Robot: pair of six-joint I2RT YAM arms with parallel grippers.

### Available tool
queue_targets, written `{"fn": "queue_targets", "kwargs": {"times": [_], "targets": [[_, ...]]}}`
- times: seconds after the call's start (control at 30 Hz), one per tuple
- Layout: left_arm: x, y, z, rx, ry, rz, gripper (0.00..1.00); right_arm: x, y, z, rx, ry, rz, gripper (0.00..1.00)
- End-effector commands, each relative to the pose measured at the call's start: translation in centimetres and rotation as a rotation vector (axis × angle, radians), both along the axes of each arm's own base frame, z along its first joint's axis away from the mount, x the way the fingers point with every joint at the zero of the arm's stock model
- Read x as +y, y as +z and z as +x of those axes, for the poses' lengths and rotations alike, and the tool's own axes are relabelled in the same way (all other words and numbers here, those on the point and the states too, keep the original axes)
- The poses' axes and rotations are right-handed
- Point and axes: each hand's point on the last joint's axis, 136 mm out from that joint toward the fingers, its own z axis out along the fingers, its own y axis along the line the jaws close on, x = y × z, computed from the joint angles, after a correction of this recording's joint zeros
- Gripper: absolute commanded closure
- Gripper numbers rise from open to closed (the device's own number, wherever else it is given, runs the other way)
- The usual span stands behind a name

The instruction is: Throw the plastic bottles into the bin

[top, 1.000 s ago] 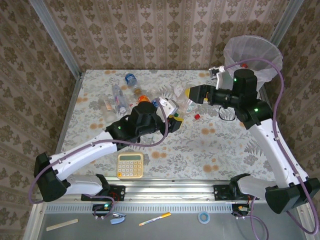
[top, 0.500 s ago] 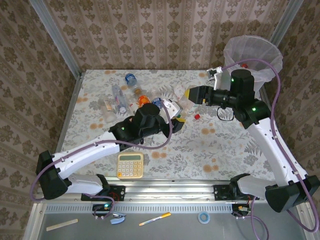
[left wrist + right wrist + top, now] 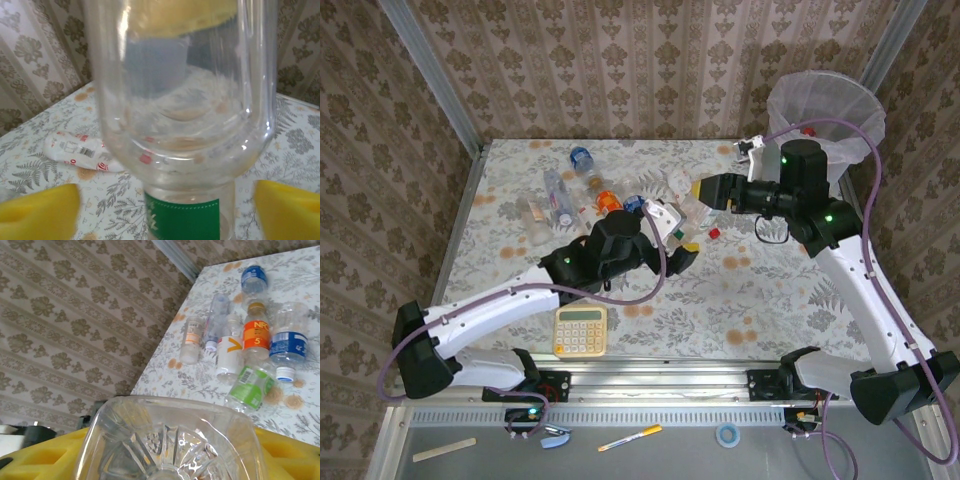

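A clear plastic bottle with a green label [image 3: 185,125] stands between the yellow pads [image 3: 40,212] of my left gripper [image 3: 165,215], with a gap on each side; this gripper [image 3: 682,238] is open at mid-table. My right gripper [image 3: 170,460] is shut on the sides of the same clear bottle [image 3: 170,435], whose ribbed base faces the camera; it [image 3: 702,190] hovers just right of the left one. Several more bottles [image 3: 582,195] lie at the back left, among them an orange-labelled one [image 3: 256,335] and a blue-labelled one [image 3: 288,345]. The bin [image 3: 790,95] stands at the far right corner.
A yellow calculator [image 3: 580,330] lies near the front edge. A small red cap [image 3: 714,232] sits between the grippers. A crushed white bottle with red print [image 3: 77,150] lies beyond the left gripper. Patterned walls close in the table on three sides.
My left gripper has shifted a little to the right and its jaws have opened around the green-labelled bottle. My right gripper has closed on the same bottle.
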Motion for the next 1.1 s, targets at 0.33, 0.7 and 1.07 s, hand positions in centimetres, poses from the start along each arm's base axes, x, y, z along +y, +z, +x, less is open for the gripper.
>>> {"fn": "queue_targets", "kwargs": {"times": [0.33, 0.7, 1.07], "targets": [[5.8, 3.6, -0.1, -0.031, 0.089, -0.176, 0.00, -7.2, 4.4, 1.0, -0.291, -0.377, -0.260, 0.59], [11.0, 3.7, 0.0, -0.056, 0.218, -0.222, 0.00, -13.7, 13.8, -3.2, -0.891, -0.718, -0.366, 0.59], [12.7, 3.2, 0.6, -0.054, 0.286, -0.224, 0.00, -16.4, 20.4, -6.6, -1.210, -0.904, -0.486, 0.68]]}}
